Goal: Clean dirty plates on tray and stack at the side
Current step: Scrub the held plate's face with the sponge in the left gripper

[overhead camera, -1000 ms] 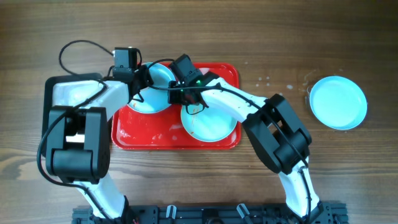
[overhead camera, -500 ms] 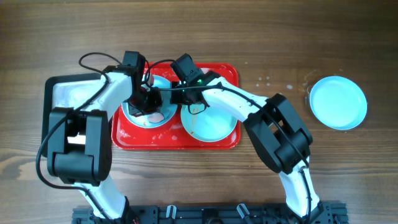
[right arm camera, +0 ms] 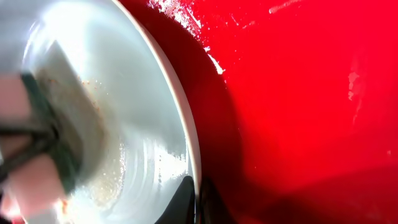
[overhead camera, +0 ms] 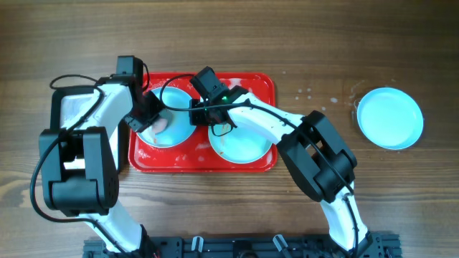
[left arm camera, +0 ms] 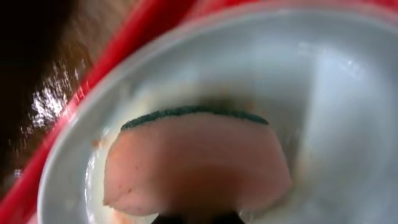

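Observation:
On the red tray (overhead camera: 172,159) lie two pale blue plates. My left gripper (overhead camera: 154,122) is shut on a pink sponge (left arm camera: 196,162) with a green scouring edge, pressed into the left side of the left plate (overhead camera: 178,130). Brownish smears show around the sponge. My right gripper (overhead camera: 195,113) is shut on that plate's right rim; in the right wrist view its fingers (right arm camera: 198,199) pinch the rim, with the plate (right arm camera: 124,124) on one side and the tray (right arm camera: 298,93) on the other. The second plate (overhead camera: 244,143) sits beside it on the tray. A third plate (overhead camera: 389,118) lies on the table at the far right.
A black-rimmed tray (overhead camera: 79,107) with a white inside sits left of the red tray, under the left arm. Water drops mark the wood between the red tray and the far-right plate. The right arm crosses over the second plate.
The left gripper has carried the sponge from the middle of the left plate towards its left side, and the left arm swung left. The right gripper kept its hold on the rim.

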